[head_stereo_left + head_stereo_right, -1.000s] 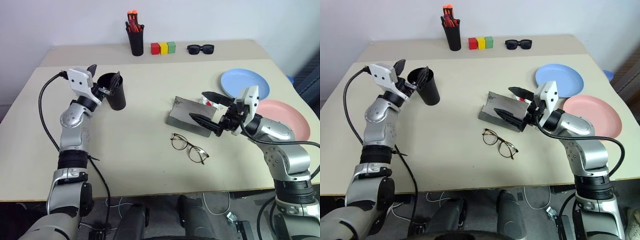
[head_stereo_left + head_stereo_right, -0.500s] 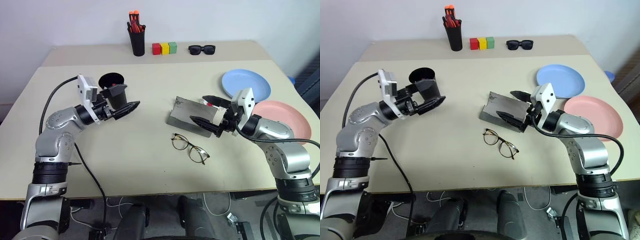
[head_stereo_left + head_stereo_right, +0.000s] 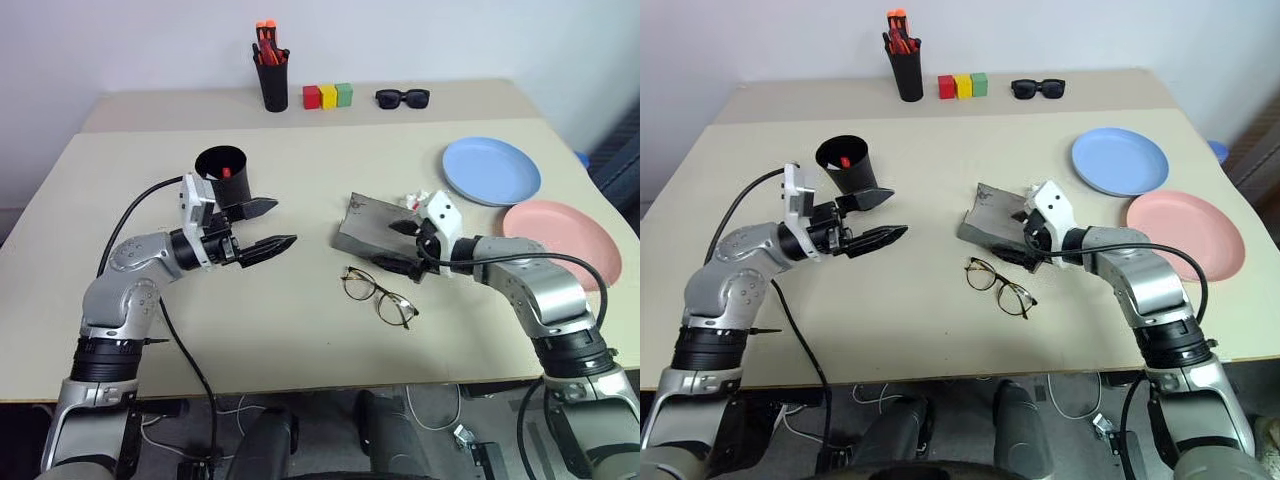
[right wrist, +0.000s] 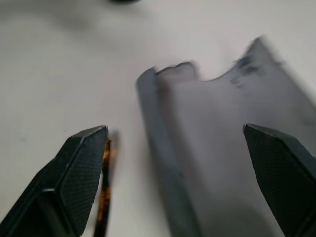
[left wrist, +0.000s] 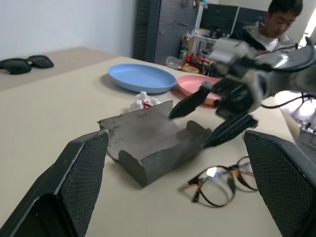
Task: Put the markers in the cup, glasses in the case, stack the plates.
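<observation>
My right gripper hangs low over the near end of the grey case, its two black fingers spread wide and holding nothing; one finger sits over the case's open trough, the other just off its near edge toward the glasses. The wrist view looks at a slant into that trough, with a bit of amber frame showing beside one fingertip. The case lies open on the table, and the glasses rest on the bare top just in front of it, apart from it, temples folded in.

My left gripper is likewise wide open and empty, pointing level across the table toward the case, well apart from it. Right behind it stands the black cup, upright, with something red showing inside, which I take to be a marker. Whether the white one is in there too I cannot tell.

So I judge the marker step largely handled and the glasses step in hand. Next I need to drop the right fingers onto the glasses' frame, pinch at the bridge or a rim without skating on the lenses, lift, and lay them into the trough.

Beyond the case sit the blue plate and the pink plate, side by side, not yet stacked.
</observation>
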Robot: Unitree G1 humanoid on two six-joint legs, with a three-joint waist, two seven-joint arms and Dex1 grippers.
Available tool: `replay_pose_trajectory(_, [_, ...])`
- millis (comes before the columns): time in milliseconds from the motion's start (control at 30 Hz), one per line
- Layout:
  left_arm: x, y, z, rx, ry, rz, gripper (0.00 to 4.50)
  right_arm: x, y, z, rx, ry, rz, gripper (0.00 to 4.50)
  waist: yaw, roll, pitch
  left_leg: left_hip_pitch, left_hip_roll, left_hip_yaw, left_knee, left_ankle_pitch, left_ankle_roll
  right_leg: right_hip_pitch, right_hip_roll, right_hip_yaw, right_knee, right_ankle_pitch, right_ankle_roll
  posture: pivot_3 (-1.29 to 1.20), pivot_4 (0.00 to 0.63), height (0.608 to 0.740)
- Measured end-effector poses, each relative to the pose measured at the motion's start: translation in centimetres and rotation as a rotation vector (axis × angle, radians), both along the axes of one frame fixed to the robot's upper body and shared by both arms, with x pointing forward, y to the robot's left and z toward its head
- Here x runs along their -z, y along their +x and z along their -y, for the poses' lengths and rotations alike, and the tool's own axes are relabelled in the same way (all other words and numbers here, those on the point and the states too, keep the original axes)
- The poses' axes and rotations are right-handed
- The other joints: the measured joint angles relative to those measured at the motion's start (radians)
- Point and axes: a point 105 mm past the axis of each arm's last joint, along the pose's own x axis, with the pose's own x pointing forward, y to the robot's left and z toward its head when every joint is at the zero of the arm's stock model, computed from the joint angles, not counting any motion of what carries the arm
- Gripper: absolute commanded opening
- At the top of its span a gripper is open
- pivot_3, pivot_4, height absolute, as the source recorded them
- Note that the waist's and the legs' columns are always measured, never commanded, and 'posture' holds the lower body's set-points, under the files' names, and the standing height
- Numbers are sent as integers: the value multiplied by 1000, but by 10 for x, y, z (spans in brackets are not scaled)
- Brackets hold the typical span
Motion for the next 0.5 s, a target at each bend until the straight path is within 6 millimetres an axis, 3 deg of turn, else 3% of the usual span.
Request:
replay_pose_trajectory(133, [-1,-6,1,-10,-4,3,4500,4,8,2,6,-32,-32,3162,-2,0,0,0,0,0,0,0,0,0,0,0,0,0,0,0,150,740])
replay_pose_trajectory(333, [6,-10,-1,-46,1,-21,4500,13,11,6,-14,-67,-83,70,-3,0,0,1,0,0,0,0,0,0,0,0,0,0,0,0,150,740])
replay_pose_trajectory(500, [5,-10,-4,-59,8,-18,4500,15,8,5,-54,-82,-106,24,-3,0,0,0,0,0,0,0,0,0,0,0,0,0,0,0,150,740])
